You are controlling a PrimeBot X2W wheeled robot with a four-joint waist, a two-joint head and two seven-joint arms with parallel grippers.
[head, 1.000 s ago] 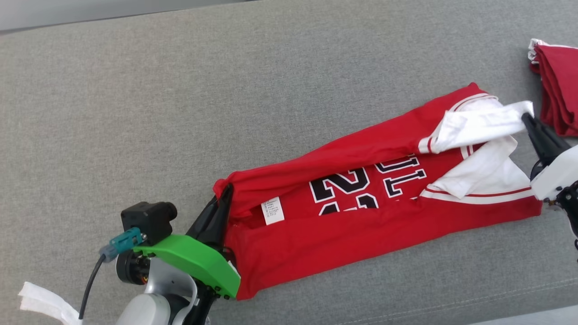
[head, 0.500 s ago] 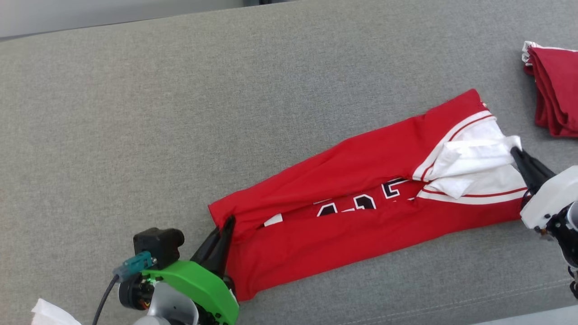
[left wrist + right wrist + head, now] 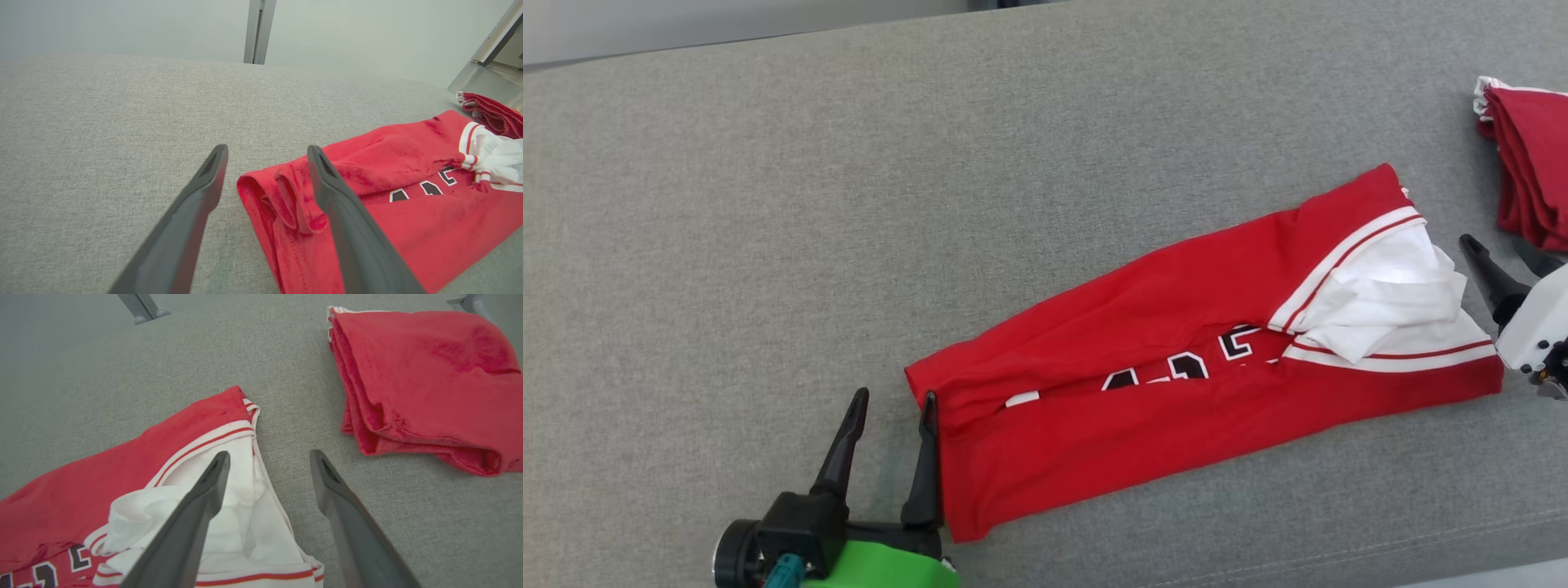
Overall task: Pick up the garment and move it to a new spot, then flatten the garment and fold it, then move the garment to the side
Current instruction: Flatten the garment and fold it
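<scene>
**Both jaws wide open at the ends of the folded red jersey**

A grey woven fabric covers the counter [image 3: 849, 204], and a stitched seam runs along its near right edge. Beyond the far edge stands a pale, plain wall. The left wrist view shows an upright metal post [image 3: 255, 30] against that wall.

The garment [image 3: 1143, 392], a red jersey with white trim and black numerals, lies on the counter as a long band. Its two long sides are folded in toward the middle. It runs from near centre up to the far right, where crumpled white cloth spills from its end. Well to the right of it sits a separate folded red pile [image 3: 1531, 163].

The left gripper [image 3: 894, 398] is at the jersey's near left end with its jaws spread wide and nothing between them. One finger is over bare counter. The other lies along the red hem, and it may be touching the cloth, though the view does not settle that.

The right gripper [image 3: 1499, 249] is at the jersey's white end, jaws equally wide and holding nothing. One finger is above the white cloth, the other above the bare counter between jersey and pile.
</scene>
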